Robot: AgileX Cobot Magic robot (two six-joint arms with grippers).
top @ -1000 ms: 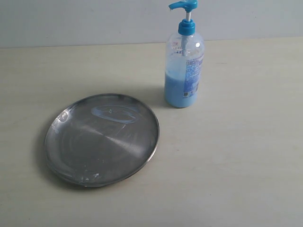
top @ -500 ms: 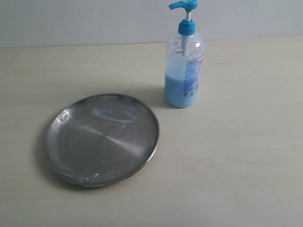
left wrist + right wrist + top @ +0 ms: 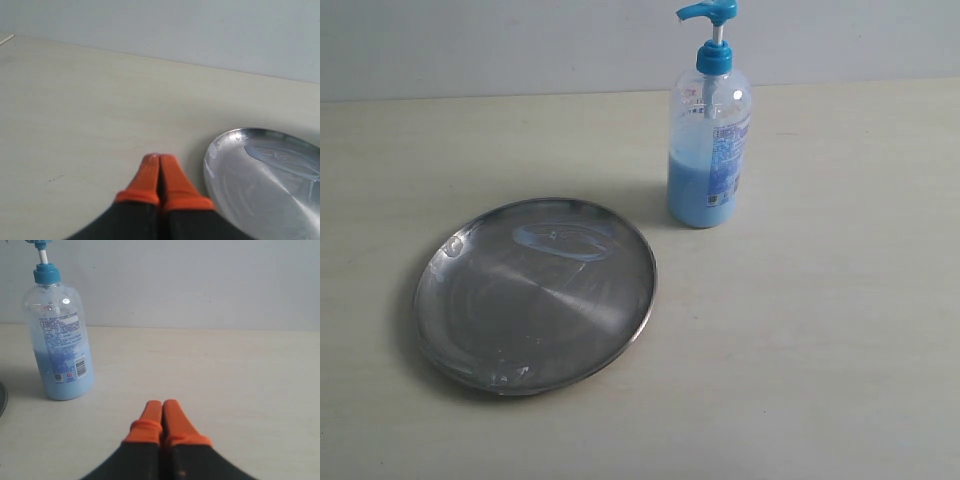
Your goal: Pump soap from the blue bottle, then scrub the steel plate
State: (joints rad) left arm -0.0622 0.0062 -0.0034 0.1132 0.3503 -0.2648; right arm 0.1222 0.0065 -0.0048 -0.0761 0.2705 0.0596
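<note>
A pale matte table (image 3: 840,350) carries everything. The steel plate (image 3: 535,295), round, shallow, shiny and finely scratched, lies flat on the left. The blue bottle (image 3: 710,150), tall clear plastic with a bright blue pump head, stands upright near the plate's far right rim, apart from it. Opaque light-blue soap (image 3: 695,195) fills its lower part. The left gripper (image 3: 159,162) and right gripper (image 3: 162,407) press their orange tips together, holding nothing.

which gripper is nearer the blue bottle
Right. The right gripper has the blue bottle ahead and well to its left, not touching; the left gripper sits by the steel plate, bottle out of its view.
</note>
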